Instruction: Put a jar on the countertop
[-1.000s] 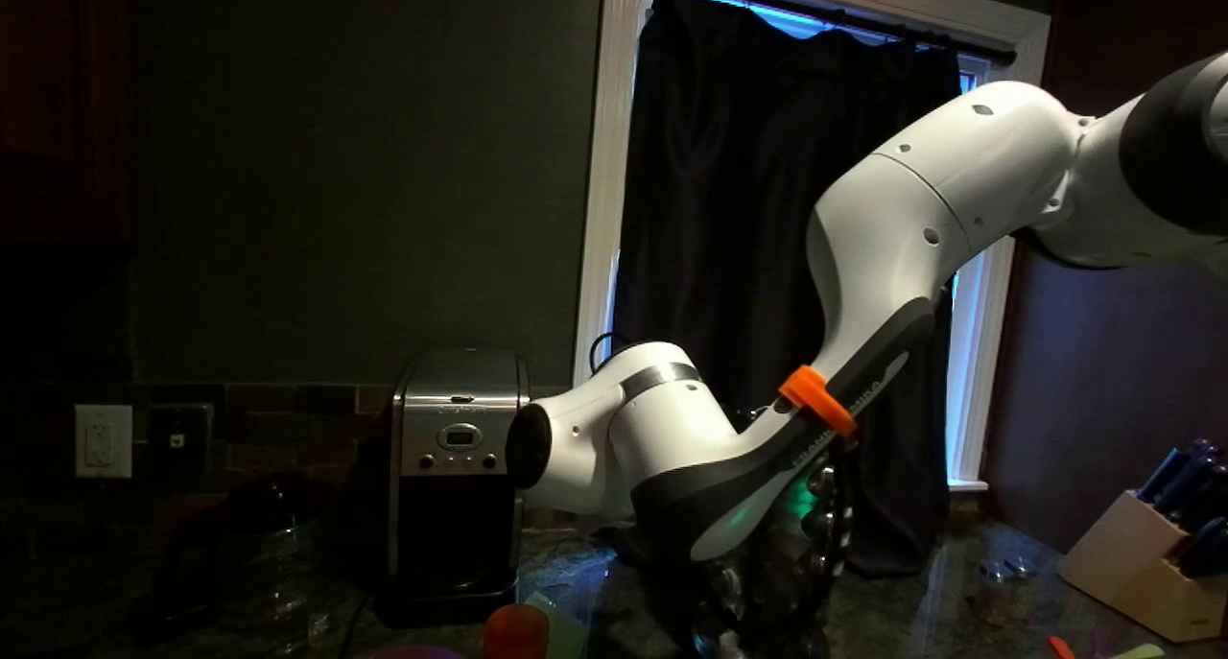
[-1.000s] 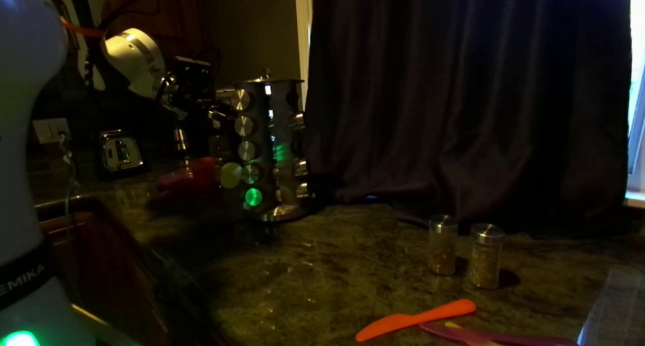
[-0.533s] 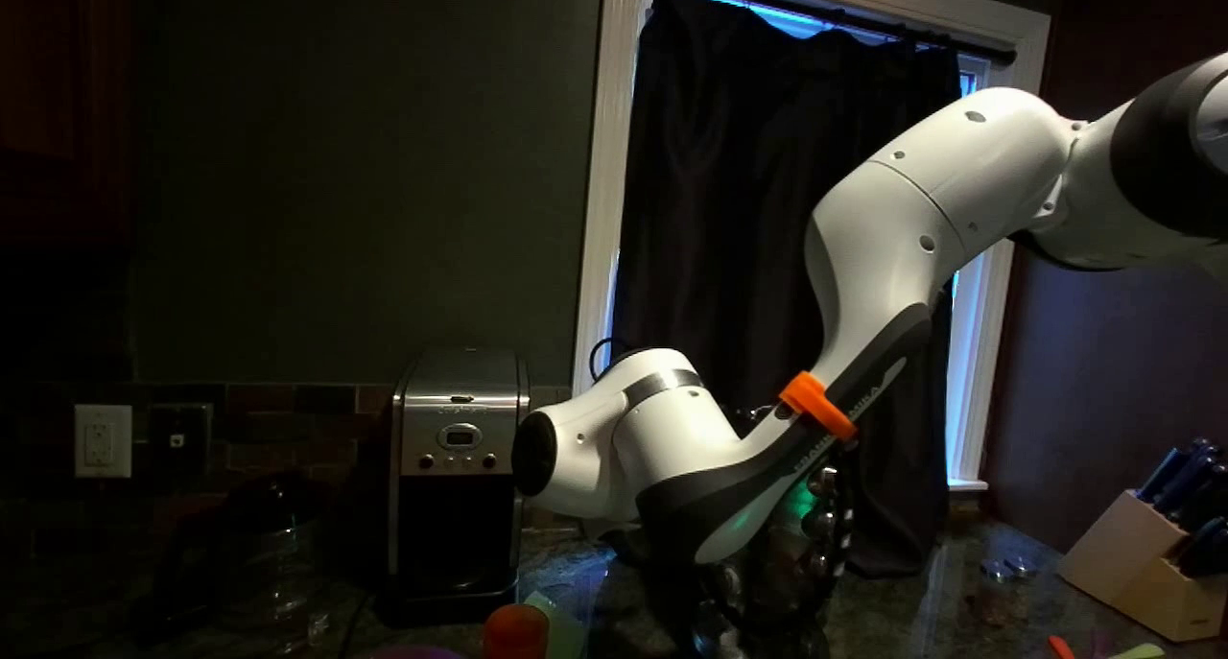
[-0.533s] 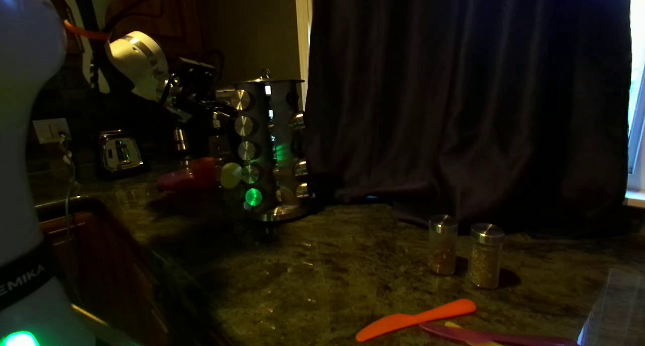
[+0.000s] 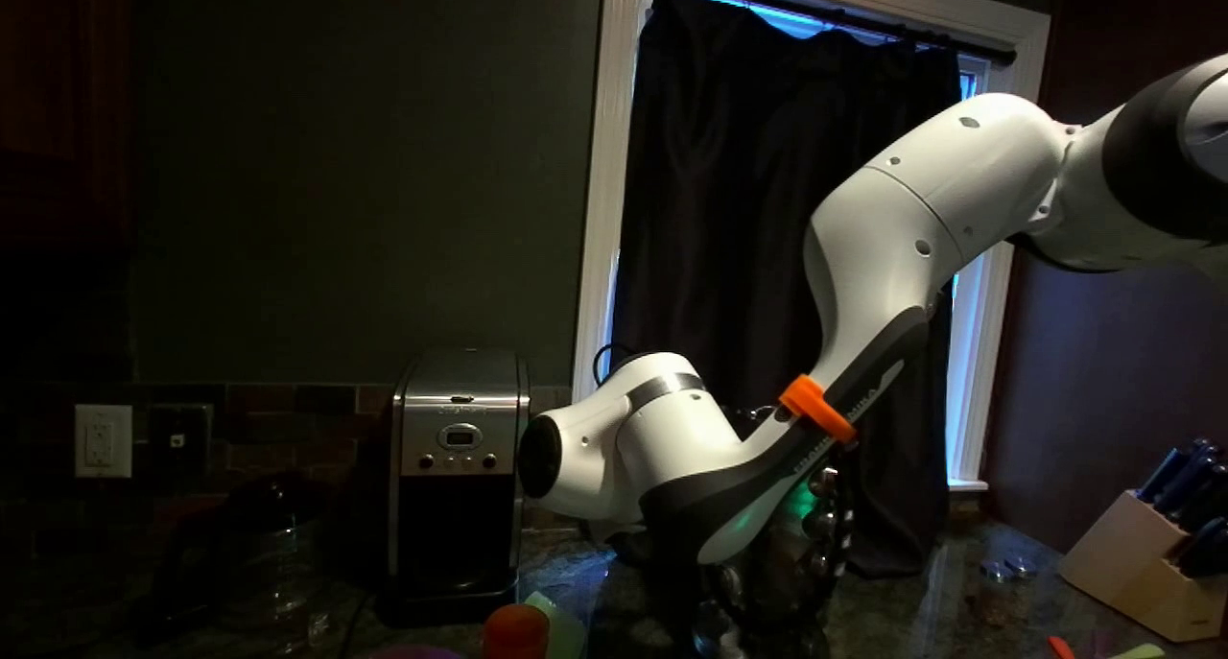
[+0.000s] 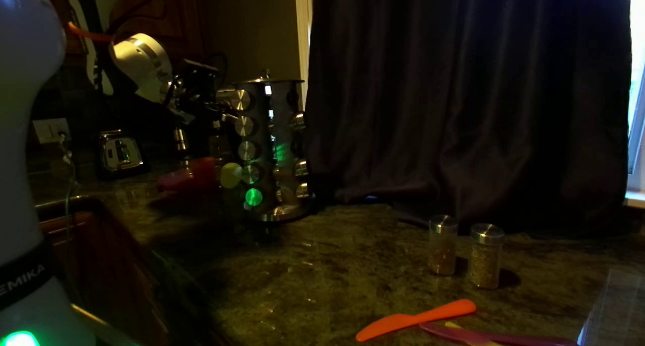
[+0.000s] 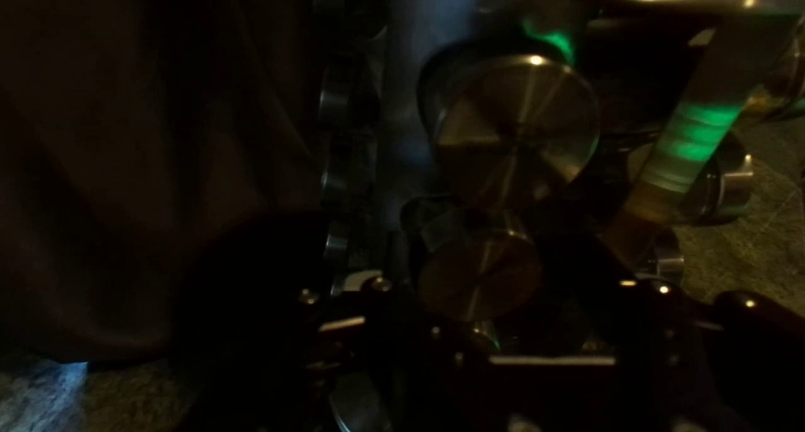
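A round metal spice rack holds several jars lying on their sides, lids outward. It stands on the dark speckled countertop. My gripper is at the rack's upper side in an exterior view. From the wrist, an upper jar lid is near the middle, and a lower jar lid lies between the dark fingers. Shadow hides the fingertips, so I cannot make out whether they touch a jar. Two capped glass jars, one reddish and one greenish, stand upright on the countertop.
An orange knife and a purple knife lie at the front. A coffee maker, a knife block and a toaster stand around. A dark curtain hangs behind. A red cup is left of the rack.
The arm has dipped slightly, and the gripper has edged right and down, closer to the rack. Both standing jars and the rack have stayed in place.
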